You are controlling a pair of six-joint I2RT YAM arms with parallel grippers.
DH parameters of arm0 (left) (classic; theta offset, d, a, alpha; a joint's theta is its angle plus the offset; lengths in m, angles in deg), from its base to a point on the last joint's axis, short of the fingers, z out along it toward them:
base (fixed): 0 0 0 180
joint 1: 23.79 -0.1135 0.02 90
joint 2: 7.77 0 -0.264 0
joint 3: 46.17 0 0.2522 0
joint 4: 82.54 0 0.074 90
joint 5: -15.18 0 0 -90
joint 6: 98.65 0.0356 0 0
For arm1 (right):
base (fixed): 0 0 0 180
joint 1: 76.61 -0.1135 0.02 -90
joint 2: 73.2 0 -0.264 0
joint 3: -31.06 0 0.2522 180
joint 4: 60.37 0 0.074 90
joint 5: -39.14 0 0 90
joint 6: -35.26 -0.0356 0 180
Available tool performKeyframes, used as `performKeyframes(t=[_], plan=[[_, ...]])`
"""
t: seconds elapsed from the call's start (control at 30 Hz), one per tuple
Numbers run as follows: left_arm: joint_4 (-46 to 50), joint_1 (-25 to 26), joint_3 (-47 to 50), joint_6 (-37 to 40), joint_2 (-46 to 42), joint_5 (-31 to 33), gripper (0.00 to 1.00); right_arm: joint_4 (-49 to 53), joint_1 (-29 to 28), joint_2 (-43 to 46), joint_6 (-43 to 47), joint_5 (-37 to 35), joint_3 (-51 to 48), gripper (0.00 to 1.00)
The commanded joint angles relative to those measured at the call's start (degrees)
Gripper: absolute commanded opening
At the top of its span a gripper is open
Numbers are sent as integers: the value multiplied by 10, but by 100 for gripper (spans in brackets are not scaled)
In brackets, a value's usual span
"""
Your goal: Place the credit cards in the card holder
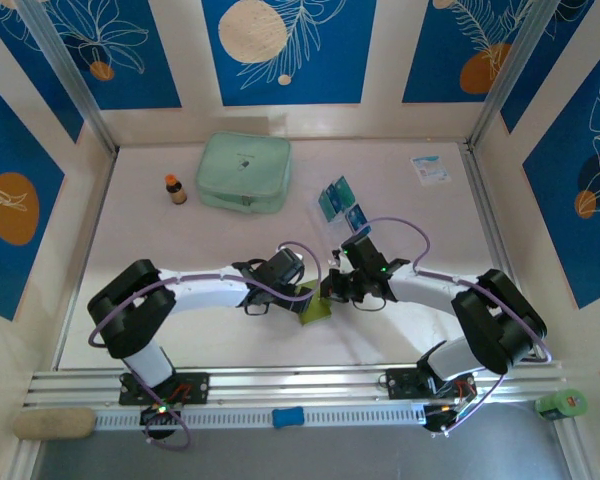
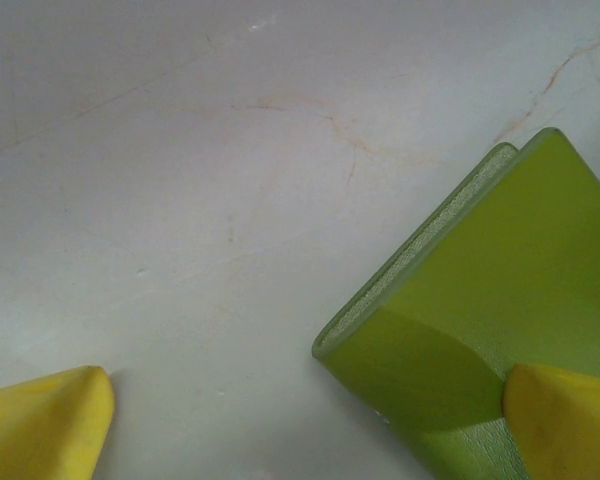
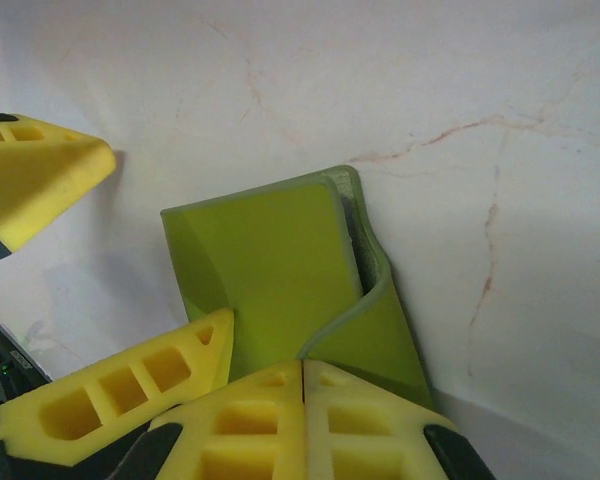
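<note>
card holder (image 3: pixel 270 270): matt, fine-grained leatherette | table (image 2: pixel 180 200): smooth, veined, marble-look

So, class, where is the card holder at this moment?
In the top view the card holder lies on the table near its front centre, its flap pinched by the shut right fingers, the open left fingers straddling its edge.

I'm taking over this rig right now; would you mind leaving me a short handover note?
Left gripper: open, straddling a corner of the card holder, one fingertip over it.
Right gripper: shut, apparently pinching the edge of the holder's lifted flap.
Card holder: lying on the table between the two grippers, flap partly raised.
Credit cards: a loose pile farther back on the table, right of centre; none can be seen in the holder.
Done: holder reached and partly opened.
Left: every card still has to be picked up and put in.
</note>
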Motion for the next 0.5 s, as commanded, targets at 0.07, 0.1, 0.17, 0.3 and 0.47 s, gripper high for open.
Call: performKeyframes(t=[0.07,0.1,0.17,0.3,0.47], plan=[[24,-2,1,8,22,6,100,3,-6,-10,-8,15,-10,0],[23,-2,1,8,23,6,100,2,-7,-11,-8,15,-8,0],[24,-2,1,7,25,5,100,1,-8,-16,-7,16,-4,0],[22,-2,1,5,26,4,100,0,-12,-24,-7,17,6,0],[22,-2,2,5,26,3,100,-3,-17,-36,-8,17,10,0]])
